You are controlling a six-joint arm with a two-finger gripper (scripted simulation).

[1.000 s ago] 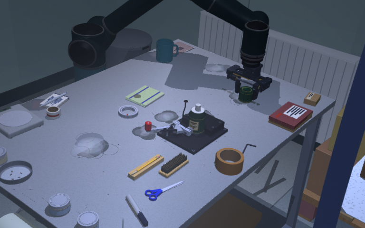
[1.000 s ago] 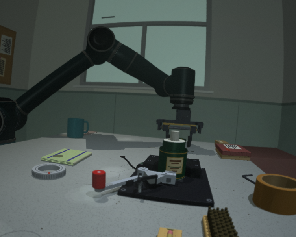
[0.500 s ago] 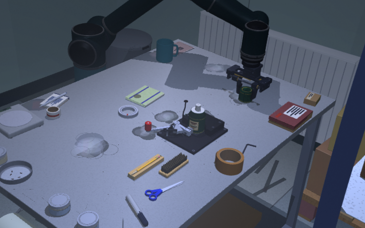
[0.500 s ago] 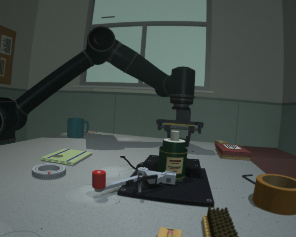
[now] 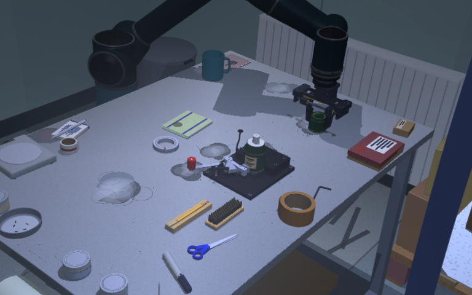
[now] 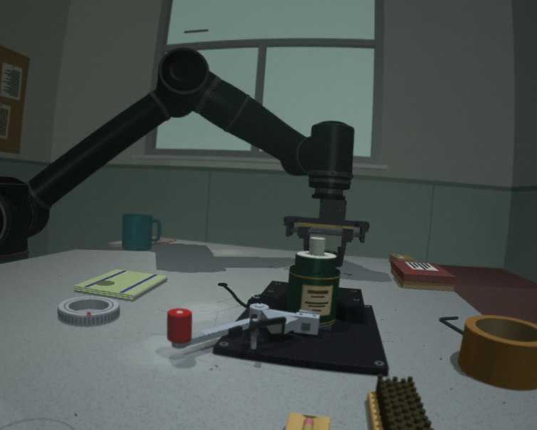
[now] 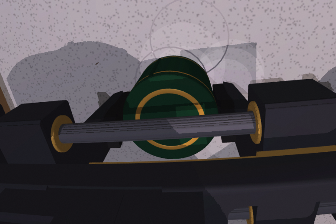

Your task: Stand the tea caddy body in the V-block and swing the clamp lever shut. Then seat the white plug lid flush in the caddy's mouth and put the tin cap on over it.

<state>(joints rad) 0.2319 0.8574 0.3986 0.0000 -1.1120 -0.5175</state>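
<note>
My gripper [image 5: 318,117] stands low over the table's back right part, where it grips the green tin cap [image 5: 317,122] [image 7: 169,107] with gold rings. The cap rests on the table, its closed top facing the wrist camera. The green tea caddy body [image 5: 254,156] [image 6: 314,294] stands upright in the V-block on the black base plate [image 5: 249,171] at the table's middle. The white plug lid [image 5: 256,139] [image 6: 317,245] sits in its mouth. The clamp lever [image 6: 222,327] with its red knob [image 5: 191,163] [image 6: 179,325] lies against the caddy. From the second side camera the caddy hides the cap.
A teal mug [image 5: 214,65] stands at the back edge. A red book [image 5: 376,149] and a small box [image 5: 403,127] lie right of the gripper. A tape roll [image 5: 297,208], brush [image 5: 225,213], scissors [image 5: 209,246] and notepad [image 5: 187,123] lie around the base plate.
</note>
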